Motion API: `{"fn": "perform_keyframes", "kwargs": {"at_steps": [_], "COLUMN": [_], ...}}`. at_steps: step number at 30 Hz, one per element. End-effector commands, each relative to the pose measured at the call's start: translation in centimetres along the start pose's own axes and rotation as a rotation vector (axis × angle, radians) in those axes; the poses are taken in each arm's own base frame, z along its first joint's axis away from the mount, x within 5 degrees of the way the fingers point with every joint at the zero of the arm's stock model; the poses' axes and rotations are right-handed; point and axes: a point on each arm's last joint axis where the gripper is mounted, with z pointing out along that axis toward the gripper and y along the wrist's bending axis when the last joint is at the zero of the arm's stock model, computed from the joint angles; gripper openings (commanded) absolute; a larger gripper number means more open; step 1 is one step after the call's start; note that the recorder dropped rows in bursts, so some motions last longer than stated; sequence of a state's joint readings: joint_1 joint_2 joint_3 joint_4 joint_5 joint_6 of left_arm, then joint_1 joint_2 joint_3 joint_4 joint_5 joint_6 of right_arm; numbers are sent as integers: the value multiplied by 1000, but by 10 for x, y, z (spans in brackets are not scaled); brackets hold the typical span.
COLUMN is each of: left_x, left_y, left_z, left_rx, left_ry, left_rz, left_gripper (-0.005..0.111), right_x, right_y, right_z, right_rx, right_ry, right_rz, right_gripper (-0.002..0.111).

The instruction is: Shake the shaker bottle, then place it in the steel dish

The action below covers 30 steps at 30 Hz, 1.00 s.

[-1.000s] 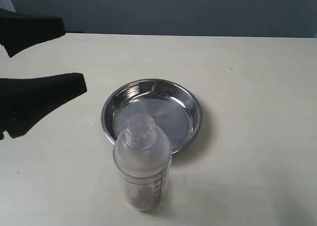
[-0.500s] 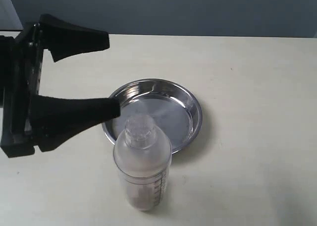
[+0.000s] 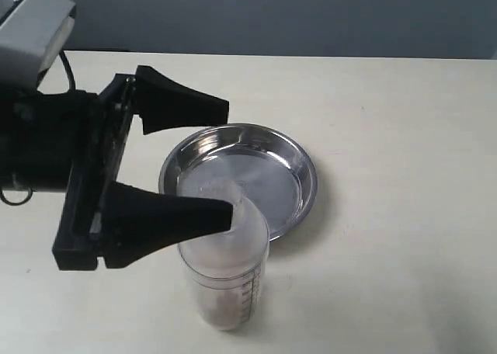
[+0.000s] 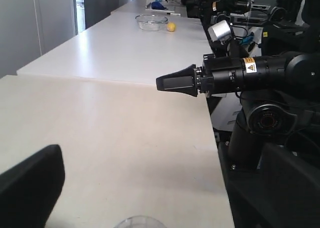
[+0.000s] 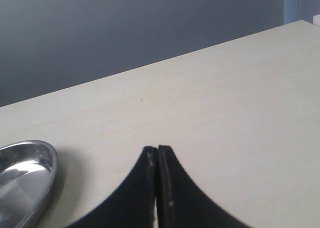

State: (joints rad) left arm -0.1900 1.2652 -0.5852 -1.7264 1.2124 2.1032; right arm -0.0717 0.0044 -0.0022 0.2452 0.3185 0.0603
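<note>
The shaker bottle (image 3: pixel 225 280) stands upright on the table just in front of the steel dish (image 3: pixel 264 156), with brown bits low inside it. My left gripper (image 3: pixel 228 160) is open wide and reaches in from the left at the height of the bottle's top. Its near finger (image 3: pixel 167 214) crosses the cap and hides it, and its far finger's tip shows at the dish's back rim. In the left wrist view the cap (image 4: pixel 139 222) shows at the frame edge midway between the fingers. My right gripper (image 5: pixel 157 150) is shut and empty, with the dish (image 5: pixel 25 170) off to one side.
The cream table (image 3: pixel 404 137) runs out to the right of the dish. In the left wrist view the right arm (image 4: pixel 240 73) hovers past the table's edge, with its base and cables beyond. A grey wall stands behind the table.
My open left gripper has moved right from the frame's left edge until its fingers straddle the bottle's top. The bottle and the dish have stayed put.
</note>
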Motion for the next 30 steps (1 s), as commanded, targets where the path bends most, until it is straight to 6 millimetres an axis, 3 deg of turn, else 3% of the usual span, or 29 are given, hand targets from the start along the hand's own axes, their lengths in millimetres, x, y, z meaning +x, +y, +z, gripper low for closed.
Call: {"fn": "perform_keyframes", "kwargs": {"at_steps": [1, 8, 13, 20, 25, 30], "left_x": [1, -31, -48, -78, -85, -87], "left_y": [3, -1, 16, -7, -19, -21], "left_z": [4, -8, -37, -98, -114, -109], "left_rx": [12, -53, -604, -1167, -1280, -1226], "left_ry": [-11, -58, 31, -51, -105, -110], "left_rz": [1, 110, 3, 60, 59, 77], "left_gripper": [105, 105, 105, 105, 98, 85], "right_x": [0, 0, 0, 0, 0, 0], "right_y": [0, 0, 0, 0, 0, 0], "right_z": [0, 0, 0, 0, 0, 0], "right_rx": [-3, -3, -3, -3, -3, -3], "right_ry": [-12, -12, -12, -12, -12, -12], "right_rz": [-4, -4, -4, -4, -4, -4], "right_gripper": [-1, -1, -1, -1, -1, -1]}}
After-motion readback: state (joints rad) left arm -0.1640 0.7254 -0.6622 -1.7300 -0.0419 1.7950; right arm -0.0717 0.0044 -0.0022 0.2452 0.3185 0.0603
